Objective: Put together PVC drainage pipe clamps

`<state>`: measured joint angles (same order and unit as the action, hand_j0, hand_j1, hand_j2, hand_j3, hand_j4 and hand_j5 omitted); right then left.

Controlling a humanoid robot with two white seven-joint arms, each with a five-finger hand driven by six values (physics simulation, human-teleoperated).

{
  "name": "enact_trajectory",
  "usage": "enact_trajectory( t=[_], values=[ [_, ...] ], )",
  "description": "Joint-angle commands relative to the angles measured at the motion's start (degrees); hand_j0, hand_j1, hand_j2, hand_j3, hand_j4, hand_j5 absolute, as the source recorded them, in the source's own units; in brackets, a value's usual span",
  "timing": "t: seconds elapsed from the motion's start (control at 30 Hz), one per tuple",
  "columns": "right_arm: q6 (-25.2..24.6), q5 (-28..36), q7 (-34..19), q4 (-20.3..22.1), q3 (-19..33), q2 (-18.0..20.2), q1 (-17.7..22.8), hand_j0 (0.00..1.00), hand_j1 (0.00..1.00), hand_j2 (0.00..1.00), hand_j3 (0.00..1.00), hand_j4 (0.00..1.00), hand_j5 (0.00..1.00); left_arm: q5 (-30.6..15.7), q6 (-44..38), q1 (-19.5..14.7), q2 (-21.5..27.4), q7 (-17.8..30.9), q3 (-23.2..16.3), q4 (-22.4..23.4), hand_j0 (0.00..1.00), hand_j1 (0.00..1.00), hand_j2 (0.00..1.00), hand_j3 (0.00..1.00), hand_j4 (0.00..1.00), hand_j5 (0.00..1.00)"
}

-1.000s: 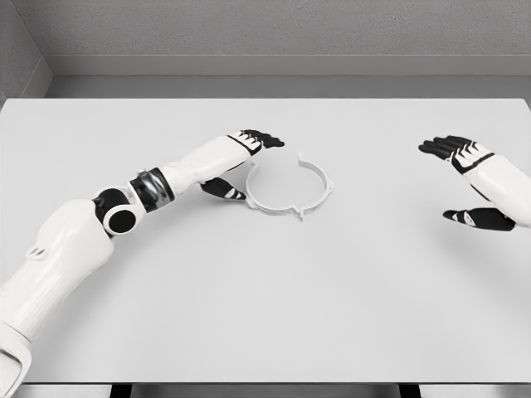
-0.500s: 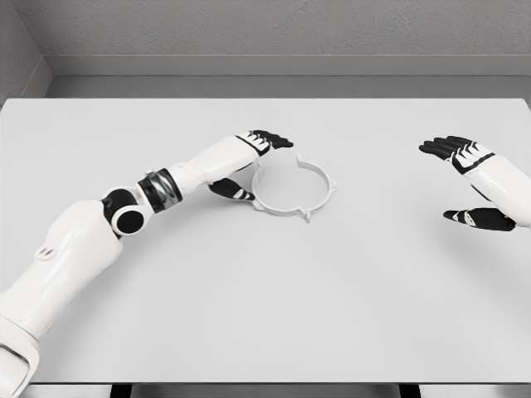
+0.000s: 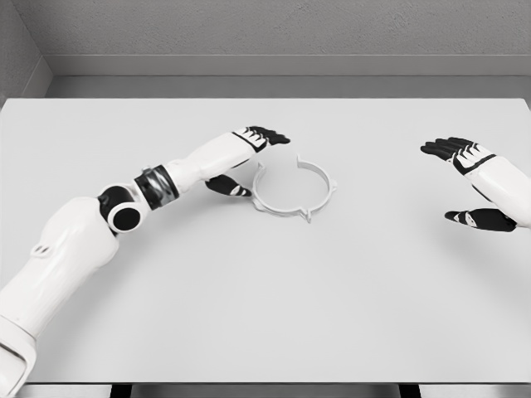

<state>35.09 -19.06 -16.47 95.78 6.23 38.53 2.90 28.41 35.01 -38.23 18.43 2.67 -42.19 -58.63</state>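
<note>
A white ring-shaped pipe clamp [image 3: 294,189] lies flat on the white table [image 3: 265,290], near its middle, with a gap in its far rim and small tabs sticking out. My left hand [image 3: 245,162] reaches in from the lower left and hovers at the clamp's left side. Its black fingers are spread above the ring's left rim and its thumb [image 3: 229,186] sits low beside the ring, holding nothing. My right hand [image 3: 465,182] floats open at the far right, well away from the clamp.
A grey wall and ledge [image 3: 265,66] run behind the table's far edge. The table's front edge lies at the bottom of the view.
My left hand pushed right to the clamp, nudging it slightly right and turning it, then drew back a little to the left. The right hand has stayed put.
</note>
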Motion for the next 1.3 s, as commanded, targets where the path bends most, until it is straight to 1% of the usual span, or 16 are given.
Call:
enact_trajectory(
  t=[0.0, 0.2, 0.53, 0.6, 1.0, 1.23, 1.27],
  values=[
    [-0.1, 0.4, 0.0, 0.0, 0.0, 0.1, 0.0, 1.00, 1.00, 1.00, 1.00, 1.00, 1.00, -0.4, 0.0, 0.1, 0.6, 0.0, -0.1, 0.0, 1.00, 1.00, 1.00, 1.00, 1.00, 1.00],
    [-0.1, 0.4, 0.0, 0.0, 0.0, 0.1, 0.0, 1.00, 1.00, 1.00, 1.00, 1.00, 1.00, -0.2, 0.0, 0.1, 0.3, 0.0, -0.1, 1.3, 1.00, 1.00, 1.00, 1.00, 1.00, 1.00],
    [-0.1, 0.4, 0.0, -0.2, 0.0, 0.0, -0.2, 1.00, 1.00, 1.00, 1.00, 1.00, 1.00, -0.1, 0.0, 0.0, -0.8, 0.0, -0.3, 1.3, 1.00, 1.00, 1.00, 1.00, 1.00, 1.00],
    [-0.1, 0.4, 0.1, -1.2, 0.0, 0.0, -0.2, 1.00, 1.00, 1.00, 1.00, 1.00, 1.00, 0.6, 0.0, 0.0, -0.9, 0.0, -0.3, 1.3, 1.00, 1.00, 1.00, 1.00, 1.00, 1.00],
    [-0.1, 0.5, 0.1, -1.8, 0.1, -0.1, -0.5, 1.00, 1.00, 1.00, 1.00, 1.00, 1.00, 1.0, 0.0, 0.0, -1.5, 0.0, -0.3, 1.3, 1.00, 1.00, 1.00, 1.00, 1.00, 1.00],
    [-0.1, 0.4, 0.1, -1.9, 0.1, 0.0, -0.5, 1.00, 1.00, 1.00, 1.00, 1.00, 1.00, 1.1, 0.0, 0.0, -2.9, 0.0, -0.3, 1.3, 1.00, 1.00, 1.00, 1.00, 1.00, 1.00],
    [-0.1, 0.4, 0.1, -2.4, 0.1, 0.0, -0.5, 1.00, 1.00, 1.00, 1.00, 1.00, 1.00, 1.1, 0.0, 0.0, -2.9, 0.0, -0.3, 1.2, 1.00, 1.00, 1.00, 1.00, 1.00, 1.00]
  ],
)
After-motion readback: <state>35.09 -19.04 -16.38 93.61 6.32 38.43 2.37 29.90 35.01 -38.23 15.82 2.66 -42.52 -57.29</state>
